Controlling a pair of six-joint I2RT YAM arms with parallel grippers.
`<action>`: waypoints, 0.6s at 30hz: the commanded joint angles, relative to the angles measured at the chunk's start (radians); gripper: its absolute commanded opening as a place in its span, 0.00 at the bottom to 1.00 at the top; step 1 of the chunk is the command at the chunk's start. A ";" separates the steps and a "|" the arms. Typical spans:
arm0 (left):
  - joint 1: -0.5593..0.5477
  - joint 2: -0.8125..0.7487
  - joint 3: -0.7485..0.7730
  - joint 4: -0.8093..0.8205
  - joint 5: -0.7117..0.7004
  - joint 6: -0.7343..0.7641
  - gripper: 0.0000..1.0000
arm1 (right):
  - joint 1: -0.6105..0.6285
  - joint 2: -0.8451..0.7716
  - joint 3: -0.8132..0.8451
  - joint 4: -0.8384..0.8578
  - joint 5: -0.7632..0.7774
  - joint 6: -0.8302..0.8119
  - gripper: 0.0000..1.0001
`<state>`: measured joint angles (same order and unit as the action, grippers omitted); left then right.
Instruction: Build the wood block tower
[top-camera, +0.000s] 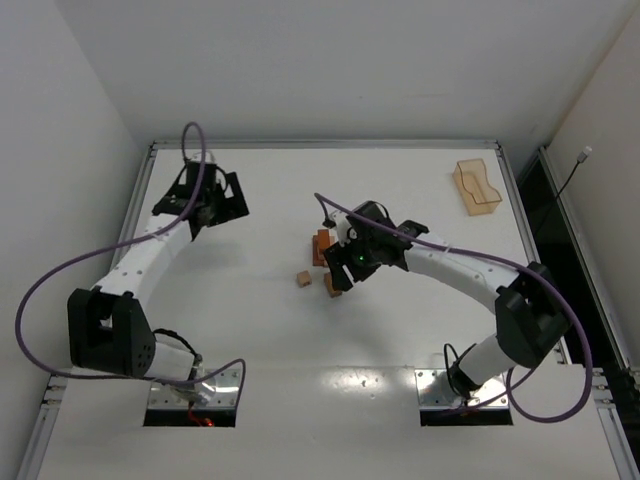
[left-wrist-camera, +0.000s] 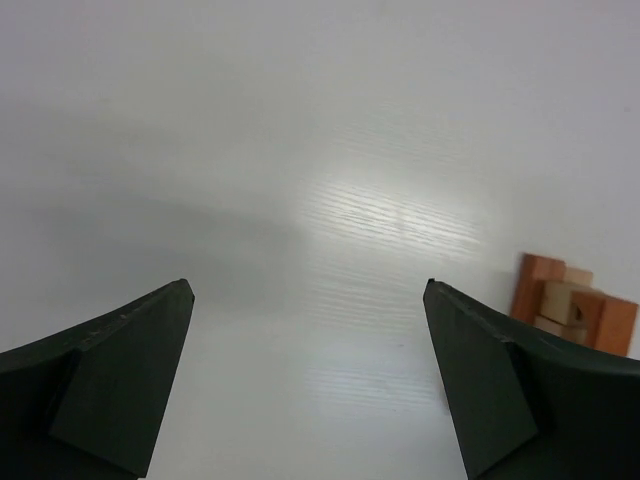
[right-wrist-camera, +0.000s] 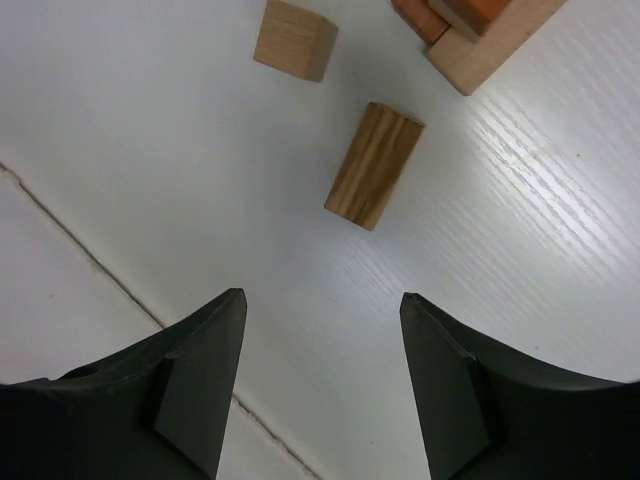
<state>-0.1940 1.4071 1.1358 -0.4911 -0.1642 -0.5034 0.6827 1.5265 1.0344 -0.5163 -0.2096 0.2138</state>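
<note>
White table (top-camera: 300, 340): largest item, filling most of the top view, with white walls on three sides.

Left arm (top-camera: 150, 250): curved from its base at the near left edge toward the far left of the table, purple cable looped alongside.

Right arm (top-camera: 470, 265): arched from the near right base in toward the table centre.

Translucent orange tray (top-camera: 477, 187): at the far right of the table, well apart from both arms and from the blocks.

Left gripper (left-wrist-camera: 308, 290): released, jaws spread wide, nothing between them (only bare table below in the left wrist view). Positioned well to the left of the tower, with the tower visible at the right edge of that view.

Right gripper (right-wrist-camera: 320, 296): also released, jaws apart, grasping nothing. Poised over bare table just short of the tan bar.

Wood block tower (top-camera: 322, 248): near the table centre, just beside the right gripper. Reddish-orange pieces stacked with tan ones (exact count not discernible).

Tan bar (right-wrist-camera: 374, 165): loose, lying flat on the table, near the tower but apart from it, ahead of the gap between the right gripper's jaws.

Tan cube (right-wrist-camera: 294, 38): loose on the table, just left of the bar, touching neither the bar nor the tower.
</note>
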 joint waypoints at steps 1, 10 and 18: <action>0.079 -0.046 -0.051 0.009 0.044 -0.006 0.99 | 0.008 0.047 0.018 0.053 0.052 0.085 0.59; 0.160 -0.112 -0.085 0.009 0.025 0.019 0.99 | 0.044 0.073 -0.021 0.090 0.277 0.243 0.58; 0.192 -0.090 -0.105 0.028 0.064 -0.015 0.99 | 0.090 0.225 0.104 0.039 0.257 0.265 0.55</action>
<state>-0.0345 1.3258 1.0405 -0.4919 -0.1303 -0.5022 0.7391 1.7157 1.0603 -0.4740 0.0296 0.4423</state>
